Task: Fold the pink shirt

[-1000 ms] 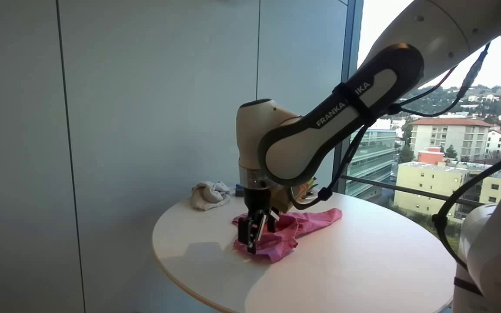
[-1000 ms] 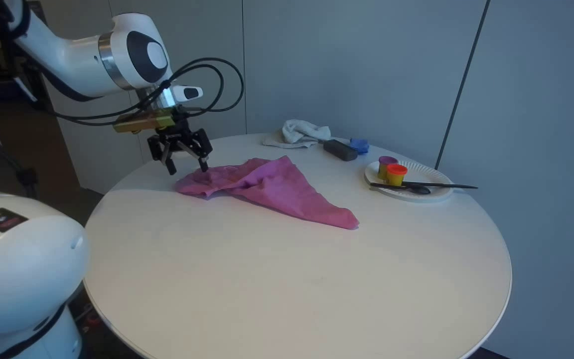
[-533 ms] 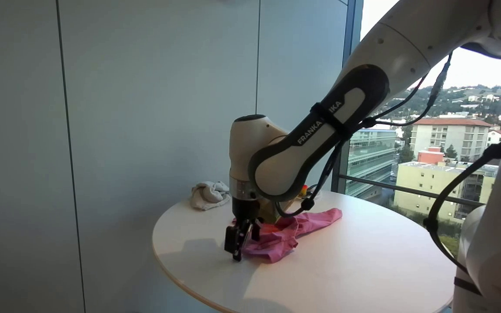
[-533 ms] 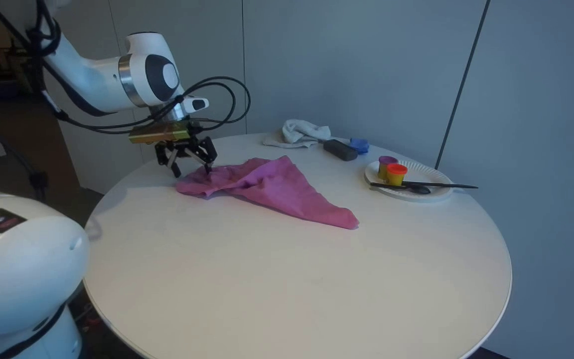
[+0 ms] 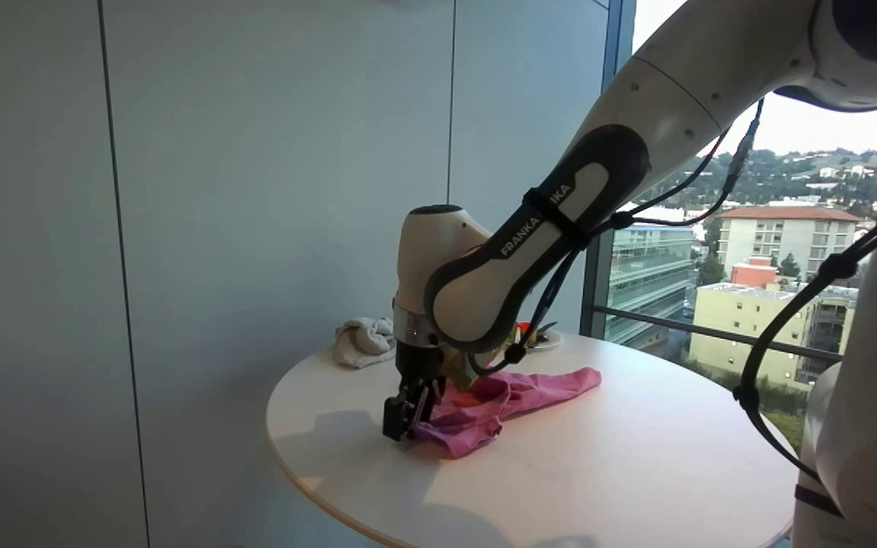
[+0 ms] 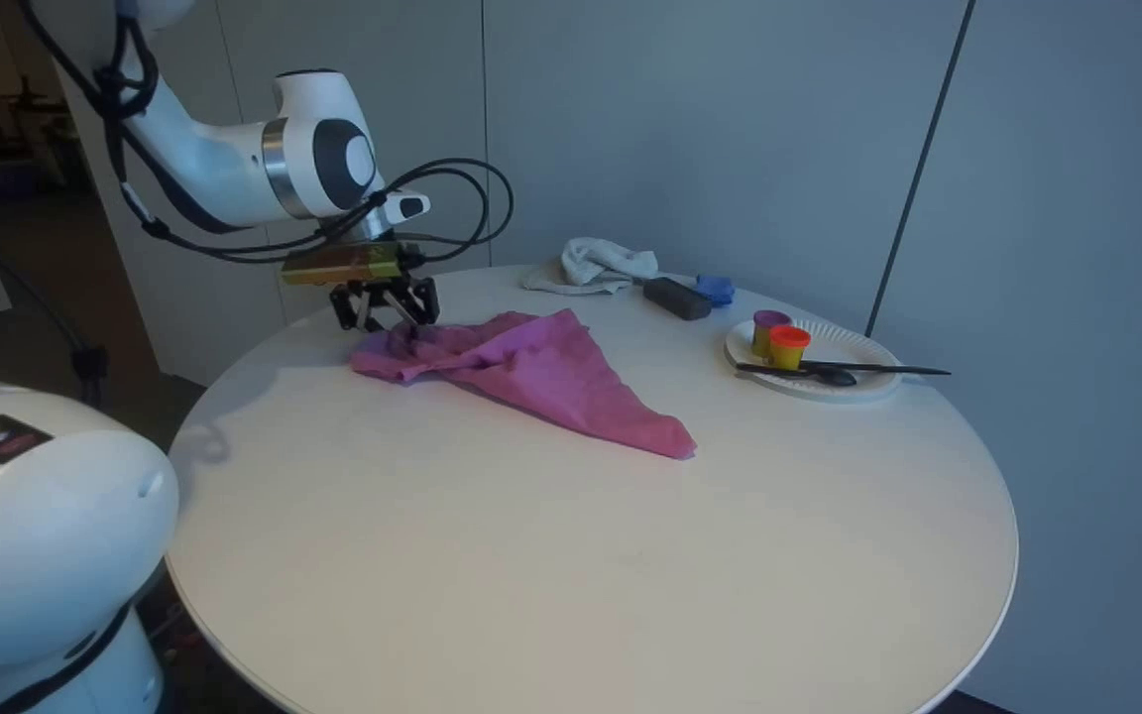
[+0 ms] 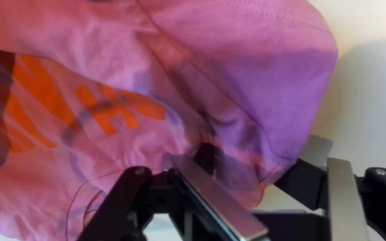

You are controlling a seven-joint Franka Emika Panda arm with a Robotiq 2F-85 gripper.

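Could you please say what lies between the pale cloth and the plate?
In an exterior view, a dark oblong object and a blue item lie there.

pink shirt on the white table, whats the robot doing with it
A robot arm is handling the pink shirt, apparently to fold it. Its gripper is down at one end of the cloth, jaws apart, with bunched fabric between them in the wrist view. The shirt lies rumpled on the round white table, not yet in a neat fold. Elsewhere on the table, a white plate holds two small tubs, apart from the shirt.
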